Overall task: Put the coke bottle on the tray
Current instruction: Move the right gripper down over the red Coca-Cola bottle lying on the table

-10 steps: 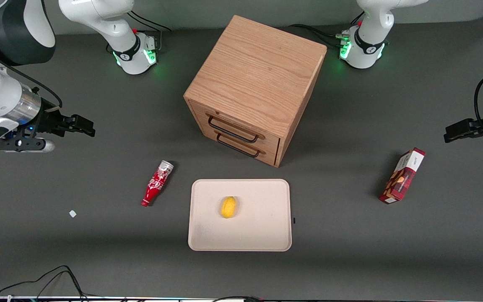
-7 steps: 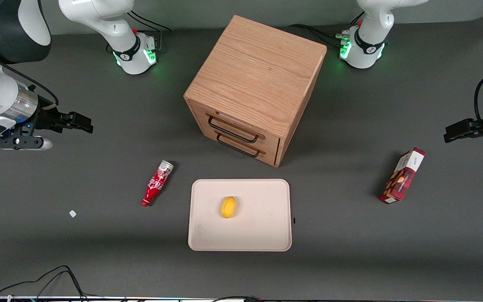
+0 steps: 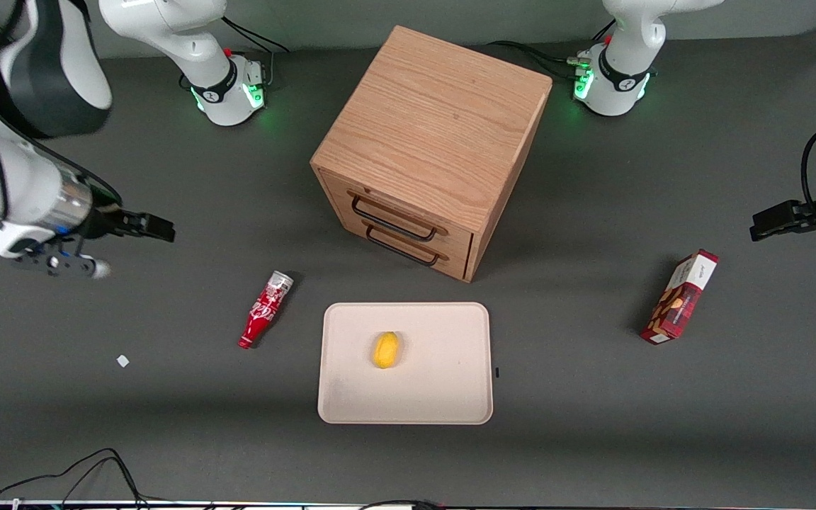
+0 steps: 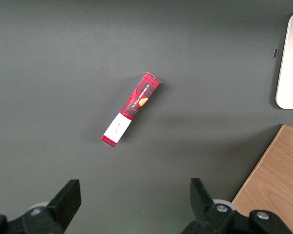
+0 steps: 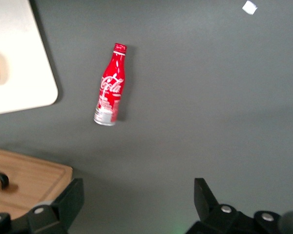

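The coke bottle [image 3: 265, 309] is a slim red bottle with white script. It lies on its side on the dark table beside the tray, red cap nearer the front camera, silver base toward the cabinet. It also shows in the right wrist view [image 5: 110, 86]. The cream-beige tray [image 3: 443, 389] lies flat in front of the cabinet and holds a yellow lemon [image 3: 385, 350]. A corner of the tray shows in the right wrist view [image 5: 24, 63]. My right gripper [image 3: 156, 227] hangs above the table toward the working arm's end, farther from the front camera than the bottle. It is open and empty [image 5: 139, 202].
A wooden two-drawer cabinet [image 3: 431, 149] stands farther from the front camera than the tray. A red snack box [image 3: 680, 297] lies toward the parked arm's end of the table. A small white scrap [image 3: 122, 360] lies nearer the front camera than the gripper. Cables run along the table's front edge.
My right arm has swung, and its gripper has moved a little toward the bottle and lower in the front view. The bottle, tray and lemon have not moved.
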Available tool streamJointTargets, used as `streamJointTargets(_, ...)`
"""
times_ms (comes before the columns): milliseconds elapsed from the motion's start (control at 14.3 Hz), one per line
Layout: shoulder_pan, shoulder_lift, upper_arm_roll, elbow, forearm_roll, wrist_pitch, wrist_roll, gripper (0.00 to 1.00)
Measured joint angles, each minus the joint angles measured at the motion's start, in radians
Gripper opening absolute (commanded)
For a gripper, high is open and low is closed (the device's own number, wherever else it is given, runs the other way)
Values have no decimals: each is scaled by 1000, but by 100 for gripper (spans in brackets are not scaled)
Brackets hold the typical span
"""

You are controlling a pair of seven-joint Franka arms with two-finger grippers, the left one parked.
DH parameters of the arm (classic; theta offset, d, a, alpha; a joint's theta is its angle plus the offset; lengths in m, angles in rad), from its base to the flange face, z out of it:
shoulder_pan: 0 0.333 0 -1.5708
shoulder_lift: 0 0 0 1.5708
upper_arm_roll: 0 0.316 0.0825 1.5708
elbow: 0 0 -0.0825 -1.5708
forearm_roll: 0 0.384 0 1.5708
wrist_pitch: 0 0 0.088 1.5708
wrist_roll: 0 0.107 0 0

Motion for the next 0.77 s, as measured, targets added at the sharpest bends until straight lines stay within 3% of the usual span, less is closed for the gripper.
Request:
streamJointTargets(350, 25, 158, 47, 19, 0, 190, 238, 100)
streamJointTargets(769, 59, 209, 61, -158, 0, 485, 383, 100)
